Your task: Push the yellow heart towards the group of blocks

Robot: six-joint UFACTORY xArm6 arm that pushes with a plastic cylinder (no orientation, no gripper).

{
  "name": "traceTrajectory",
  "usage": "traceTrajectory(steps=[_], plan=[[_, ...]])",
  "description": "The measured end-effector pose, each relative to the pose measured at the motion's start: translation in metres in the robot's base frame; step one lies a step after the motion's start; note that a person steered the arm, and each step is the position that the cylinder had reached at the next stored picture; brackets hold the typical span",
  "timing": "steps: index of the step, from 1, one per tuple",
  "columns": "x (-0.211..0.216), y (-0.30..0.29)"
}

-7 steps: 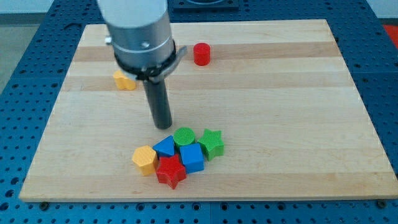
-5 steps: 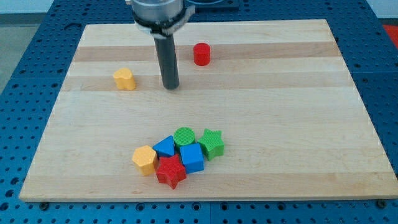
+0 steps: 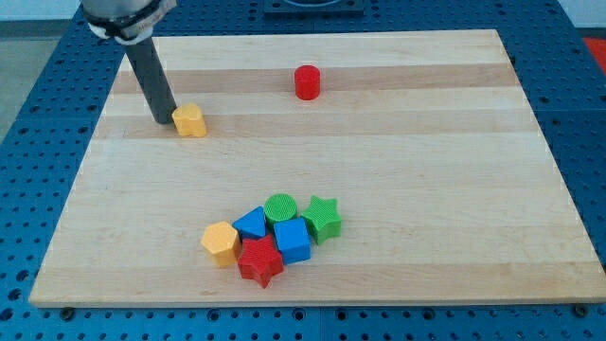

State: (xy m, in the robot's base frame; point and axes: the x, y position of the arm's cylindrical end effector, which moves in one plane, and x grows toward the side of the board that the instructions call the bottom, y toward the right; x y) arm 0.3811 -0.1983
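Note:
The yellow heart (image 3: 190,120) lies on the wooden board (image 3: 426,142) at the view's upper left. My tip (image 3: 163,120) stands just left of the heart, close to or touching its left side. The group of blocks sits at the view's lower middle: a yellow hexagon (image 3: 220,242), a blue triangle (image 3: 251,224), a green cylinder (image 3: 280,207), a blue cube (image 3: 293,241), a red star (image 3: 260,261) and a green star (image 3: 323,218).
A red cylinder (image 3: 306,82) stands alone near the view's top middle. The board lies on a blue perforated table (image 3: 38,123).
My tip has moved from above the group, up and then to the view's left, and now stands beside the yellow heart. No block has moved.

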Motion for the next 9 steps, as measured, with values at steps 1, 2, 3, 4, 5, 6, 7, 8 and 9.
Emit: traceTrajectory(steps=[1, 2, 3, 4, 5, 6, 7, 8, 9], plan=[[0.017, 0.026], [0.005, 0.021], [-0.017, 0.006], [-0.011, 0.023], [0.010, 0.055], [0.018, 0.080], [0.015, 0.080], [0.014, 0.089], [0.039, 0.116]])
